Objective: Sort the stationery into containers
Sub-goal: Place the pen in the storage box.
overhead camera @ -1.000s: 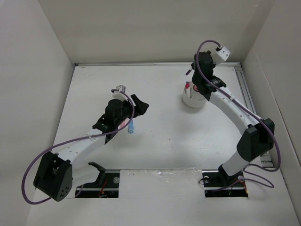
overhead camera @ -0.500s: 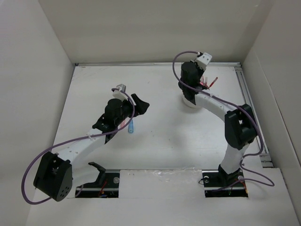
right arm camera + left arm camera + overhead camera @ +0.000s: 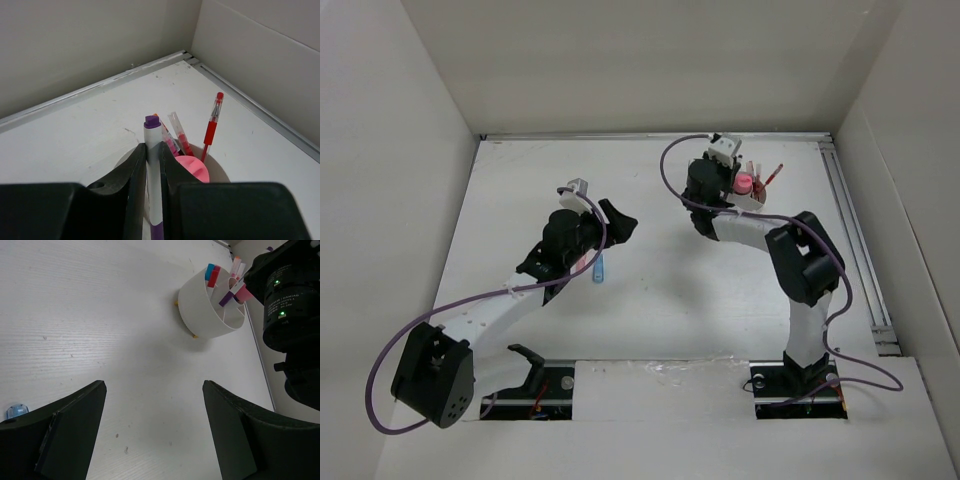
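Note:
The round white tub (image 3: pixel 205 310) stands at the back right and holds red and blue capped markers (image 3: pixel 212 274). In the right wrist view it also holds a pink piece (image 3: pixel 192 167), a red pen (image 3: pixel 212 122) and a clear pen with red ink (image 3: pixel 179 131). My right gripper (image 3: pixel 152 145) is shut on a white marker with purple ends (image 3: pixel 153 170), upright just above the tub. In the top view it (image 3: pixel 735 190) covers most of the tub. My left gripper (image 3: pixel 154 385) is open and empty, low over the table. A small blue piece (image 3: pixel 600 268) lies beside the left arm.
The back wall and right wall with a metal rail (image 3: pixel 250 100) run close behind the tub. The right arm's black wrist (image 3: pixel 295 315) hangs over the tub's left side. The blue piece also shows at the left wrist view's lower left (image 3: pixel 16 411).
The right arm has folded and its wrist has swung left across the tub, uncovering the red pens and the pink piece. The left arm has not moved.

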Robot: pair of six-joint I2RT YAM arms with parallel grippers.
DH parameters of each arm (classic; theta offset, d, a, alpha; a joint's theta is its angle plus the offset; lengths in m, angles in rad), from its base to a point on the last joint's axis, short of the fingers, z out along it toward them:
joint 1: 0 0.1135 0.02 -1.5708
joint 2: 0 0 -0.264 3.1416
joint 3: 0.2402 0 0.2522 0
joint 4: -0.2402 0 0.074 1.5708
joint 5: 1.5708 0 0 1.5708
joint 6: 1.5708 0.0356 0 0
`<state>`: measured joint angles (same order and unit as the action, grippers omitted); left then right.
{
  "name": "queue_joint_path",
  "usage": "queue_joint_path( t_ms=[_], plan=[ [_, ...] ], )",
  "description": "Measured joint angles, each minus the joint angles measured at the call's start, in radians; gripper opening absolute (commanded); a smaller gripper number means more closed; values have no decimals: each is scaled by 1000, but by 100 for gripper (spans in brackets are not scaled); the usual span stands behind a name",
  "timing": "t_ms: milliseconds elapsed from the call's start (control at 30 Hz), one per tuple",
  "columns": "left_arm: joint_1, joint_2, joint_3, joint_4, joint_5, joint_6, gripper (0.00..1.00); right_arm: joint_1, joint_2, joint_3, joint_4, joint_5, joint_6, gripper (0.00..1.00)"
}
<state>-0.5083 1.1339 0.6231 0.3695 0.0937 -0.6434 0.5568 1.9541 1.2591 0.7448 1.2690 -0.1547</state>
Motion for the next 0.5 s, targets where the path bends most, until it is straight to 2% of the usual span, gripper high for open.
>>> queue_joint_path(
  t_ms=[333, 433, 467, 500],
  plan=[
    [0, -42, 0, -19, -50, 1, 74, 19, 66, -1, 217, 47, -169, 0],
    [0, -60, 0, -24, -84, 1, 74, 20, 67, -5, 252, 56, -182, 10],
    [0, -63, 0, -27, -93, 1, 74, 21, 68, -8, 260, 59, -184, 18],
    [0, -64, 0, -32, -102, 1, 74, 21, 68, -11, 267, 60, -187, 20]
  ],
)
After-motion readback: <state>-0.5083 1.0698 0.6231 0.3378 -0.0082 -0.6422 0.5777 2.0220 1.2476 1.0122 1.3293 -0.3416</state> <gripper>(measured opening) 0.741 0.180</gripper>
